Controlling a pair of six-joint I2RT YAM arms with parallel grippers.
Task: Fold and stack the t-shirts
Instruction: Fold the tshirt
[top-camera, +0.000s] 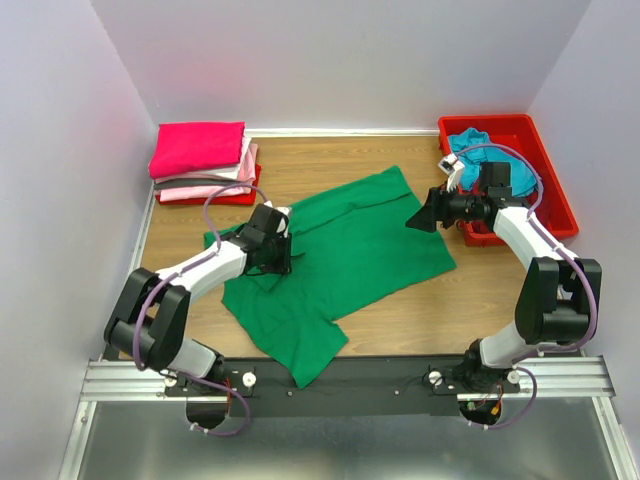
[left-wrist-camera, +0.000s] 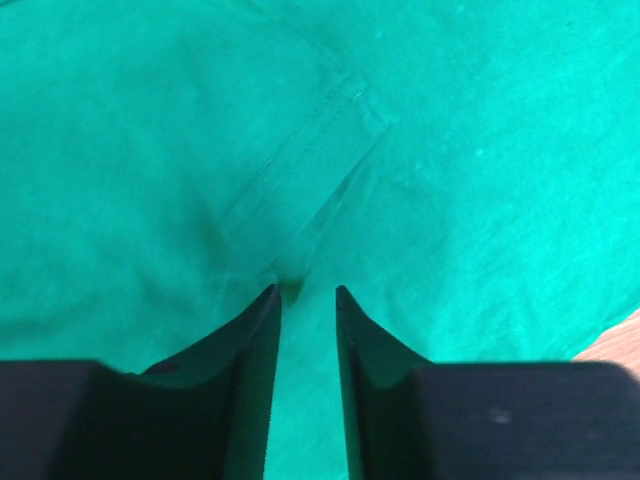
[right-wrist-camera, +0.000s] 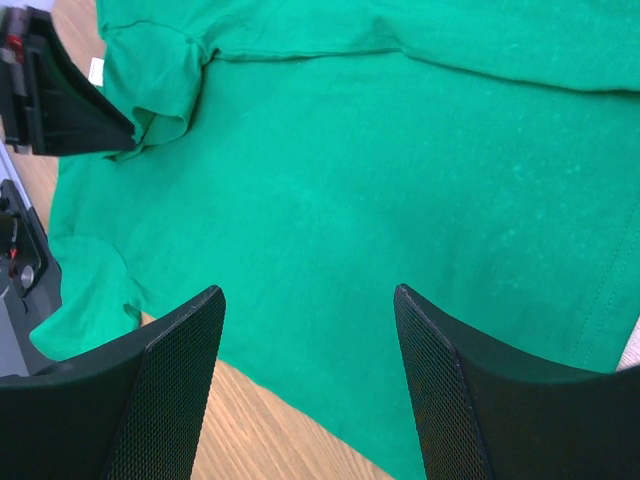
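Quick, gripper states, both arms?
Left gripper: fingers slightly parted, nothing clamped, over the green t-shirt.
Right gripper: open wide, empty.

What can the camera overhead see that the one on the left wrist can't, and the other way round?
Only the overhead view shows the folded stack at the back left, the red bin holding a teal shirt at the back right, and the right gripper. Only the left wrist view shows a stitched seam in the cloth just ahead of the left gripper, its jaws slightly apart. Both show the green t-shirt and the left gripper.
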